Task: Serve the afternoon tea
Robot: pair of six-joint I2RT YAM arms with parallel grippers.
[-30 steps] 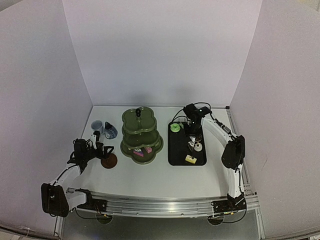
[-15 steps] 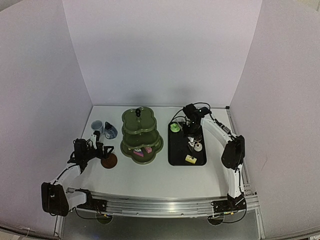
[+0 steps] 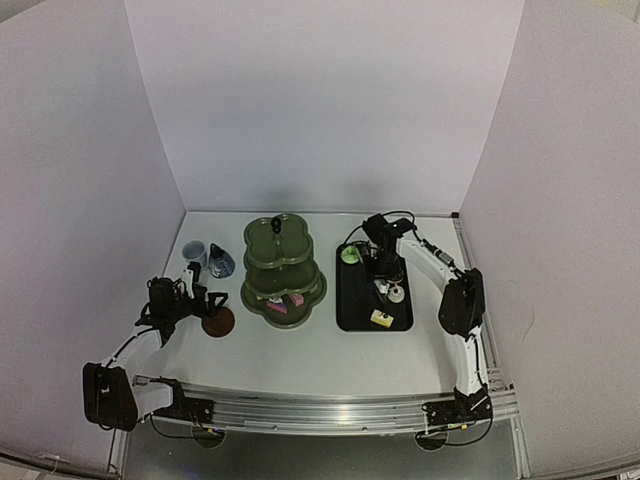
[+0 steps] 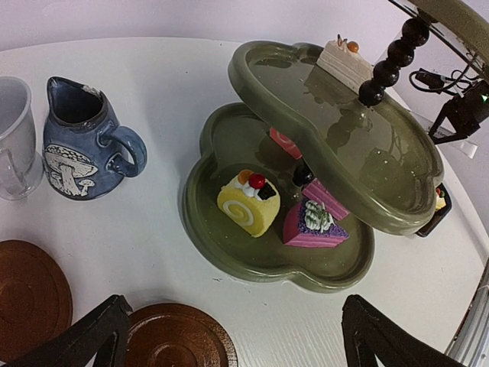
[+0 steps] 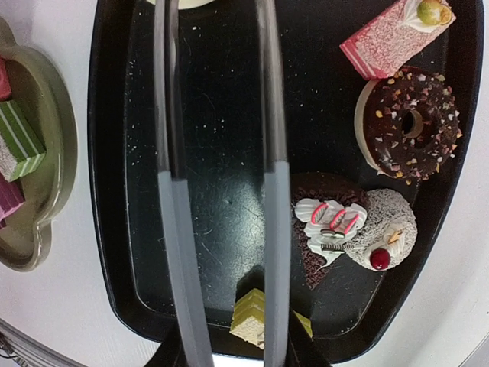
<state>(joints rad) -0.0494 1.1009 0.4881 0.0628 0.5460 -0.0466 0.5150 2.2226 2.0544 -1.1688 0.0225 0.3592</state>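
Fingers [image 4: 103,335] of the left gripper [image 4: 237,348] stand wide apart and hold nothing; their dark tips frame the near edge of the left wrist view. Between them, closer to the left tip, a round brown saucer [image 4: 177,338] lies flat on the white table [image 4: 153,252]. A second brown saucer [image 4: 30,298] lies just to its left, apart from it. Beyond these stands the dark-blue mushroom-painted pot [image 4: 80,149], handle to the right, with the pale cup [image 4: 14,138] just beside it on the left. Farther right is the olive-green three-tier stand [image 4: 367,160]. Its bottom tier carries a yellow roll cake [image 4: 246,205], a pink slice with purple-white cream [image 4: 312,228] and a pink roll [image 4: 283,143] half hidden under the middle tier. A cream layered slice [image 4: 345,63] sits on the middle tier's far side.

The right gripper [image 3: 380,262] hangs over the black tray [image 5: 114,229], closed on the thin white tongs [image 5: 172,252], whose two arms run parallel with a gap between them. A yellow-green layered slice [image 5: 248,317] lies under their near end. Just right of the right arm is a brown heart-shaped cake [image 5: 325,222] with white and pink icing, touching a white-dusted ball with a cherry [image 5: 386,229]. Farther off lie a chocolate doughnut [image 5: 412,122] and, at the far right corner, a pink sprinkled slice [image 5: 390,34].
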